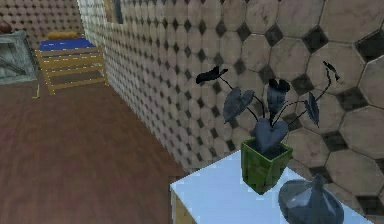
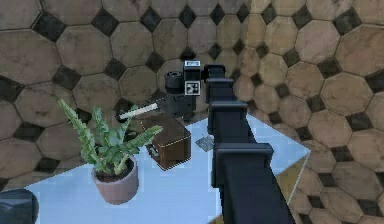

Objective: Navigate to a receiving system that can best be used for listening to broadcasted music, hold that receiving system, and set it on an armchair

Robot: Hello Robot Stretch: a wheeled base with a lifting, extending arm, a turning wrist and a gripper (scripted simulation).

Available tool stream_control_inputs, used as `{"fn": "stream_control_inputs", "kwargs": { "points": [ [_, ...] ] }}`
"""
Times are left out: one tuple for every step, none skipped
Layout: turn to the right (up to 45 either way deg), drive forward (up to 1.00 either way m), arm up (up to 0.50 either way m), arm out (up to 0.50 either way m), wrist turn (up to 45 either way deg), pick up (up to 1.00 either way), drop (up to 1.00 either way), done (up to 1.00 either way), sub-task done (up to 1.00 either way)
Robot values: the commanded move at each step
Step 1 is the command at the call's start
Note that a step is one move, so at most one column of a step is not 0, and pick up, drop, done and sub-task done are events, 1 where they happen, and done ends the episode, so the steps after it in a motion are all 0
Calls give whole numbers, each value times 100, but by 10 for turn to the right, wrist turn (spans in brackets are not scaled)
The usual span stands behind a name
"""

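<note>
A home, by the look of it: a pale worktop (image 1: pixel 215 195) carrying a potted plant (image 1: pixel 265 160) stands against a hexagon-tiled wall (image 1: pixel 300 50). Well beyond the worktop, across a wood-plank floor (image 1: pixel 90 150), stands a yellow-framed bed (image 1: pixel 68 58).

Potted plant (image 2: pixel 113 158) on table (image 2: pixel 178 194), box (image 2: pixel 172 147) just right of it, wall (image 2: pixel 60 60) behind, arm (image 2: pixel 240 160) over the tabletop

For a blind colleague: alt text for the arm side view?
A dark arm reaches over a pale table toward a hexagon-tiled wall, its jaws by a brown box on the tabletop; whether they hold anything is unclear. A potted plant stands left.
</note>
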Motion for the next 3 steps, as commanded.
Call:
{"fn": "stream_control_inputs", "kwargs": {
  "points": [
    [0, 0, 0, 0, 210, 0, 0, 0, 0],
    [0, 0, -26, 0, 0, 0, 0, 0, 0],
    [0, 0, 0, 0, 0, 100, 0, 0, 0]
  ]
}}
